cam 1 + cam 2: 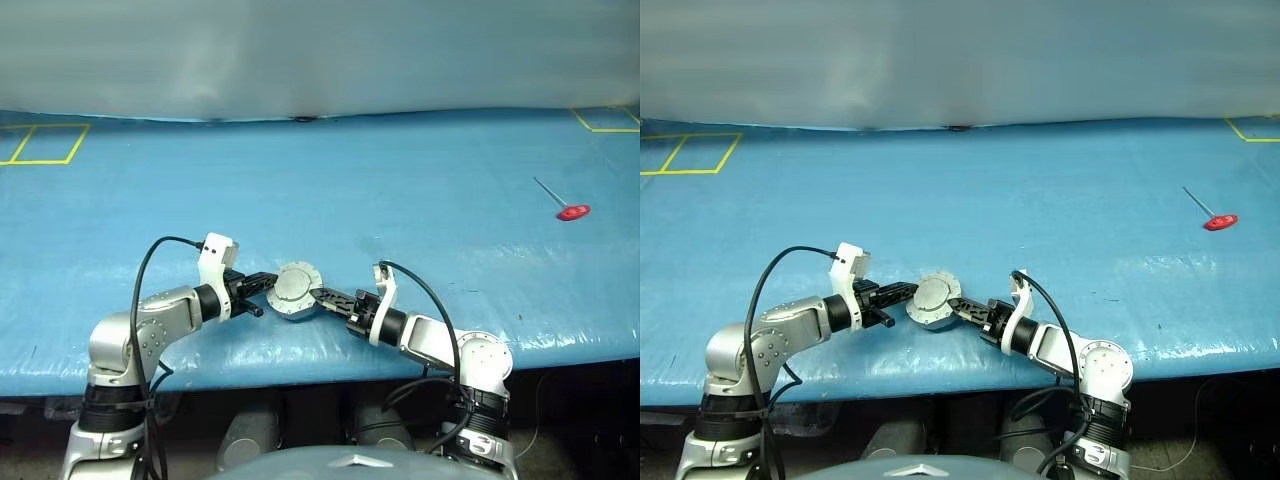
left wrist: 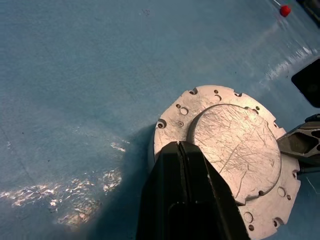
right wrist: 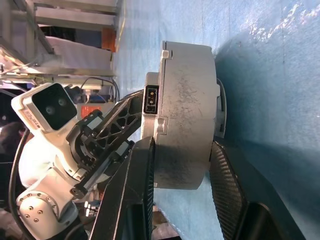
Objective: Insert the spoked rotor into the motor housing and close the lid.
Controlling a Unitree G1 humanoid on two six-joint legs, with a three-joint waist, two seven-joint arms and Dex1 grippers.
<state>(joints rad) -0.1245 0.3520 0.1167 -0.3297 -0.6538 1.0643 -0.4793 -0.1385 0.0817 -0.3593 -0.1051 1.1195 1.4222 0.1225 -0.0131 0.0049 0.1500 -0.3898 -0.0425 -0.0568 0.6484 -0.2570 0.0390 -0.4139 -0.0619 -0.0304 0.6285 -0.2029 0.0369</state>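
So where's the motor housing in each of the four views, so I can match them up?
Left eye view: motor housing low centre, at the table's near edge between both tools.
Right eye view: same spot, low centre.
Left wrist view: lower right, flat round face showing.
Right wrist view: centre, edge-on between the right tool's fingers.
Shared landmark: red-handled tool, on the far right in both eye views, at the top of the left wrist view.

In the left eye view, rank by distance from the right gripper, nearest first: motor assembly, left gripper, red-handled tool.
1. Motor assembly: clamped between the right gripper's fingers, at the table's near edge.
2. Left gripper: shut, at the assembly's opposite side.
3. Red-handled tool: far off to the robot's right, lying on the blue table.
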